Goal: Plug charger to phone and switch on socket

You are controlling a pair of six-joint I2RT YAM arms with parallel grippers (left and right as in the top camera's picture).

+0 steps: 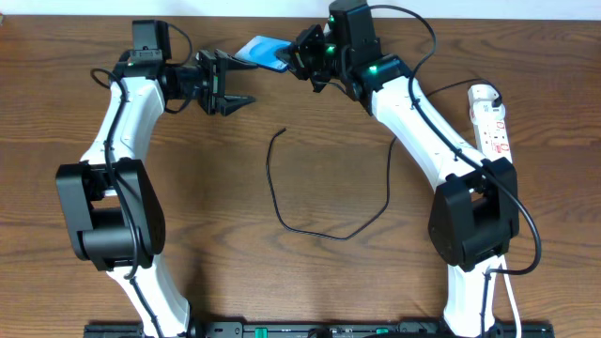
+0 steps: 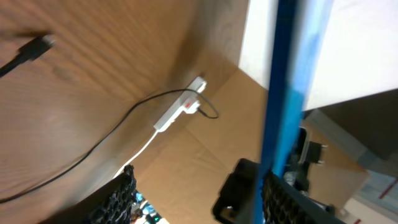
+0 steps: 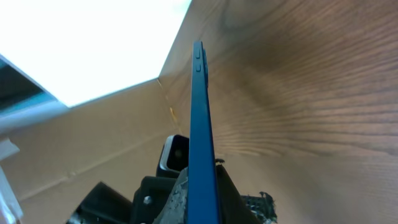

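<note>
The phone (image 1: 266,52), blue, is held off the table at the back by my right gripper (image 1: 293,58), which is shut on it. The right wrist view shows the phone edge-on (image 3: 200,118) between the jaws (image 3: 202,196). My left gripper (image 1: 240,81) is open just left of the phone. In the left wrist view the phone's blue edge (image 2: 283,93) runs beside the right finger of the open jaws (image 2: 199,199). The charger (image 1: 310,230) lies looped on the table, its plug (image 1: 284,130) free; the plug also shows in the left wrist view (image 2: 37,46). The socket (image 1: 490,117) lies at the right edge.
The wooden table (image 1: 207,207) carries the black cable loop in its middle. The socket and its white cord also show in the left wrist view (image 2: 180,109). A white surface lies beyond the table's back edge.
</note>
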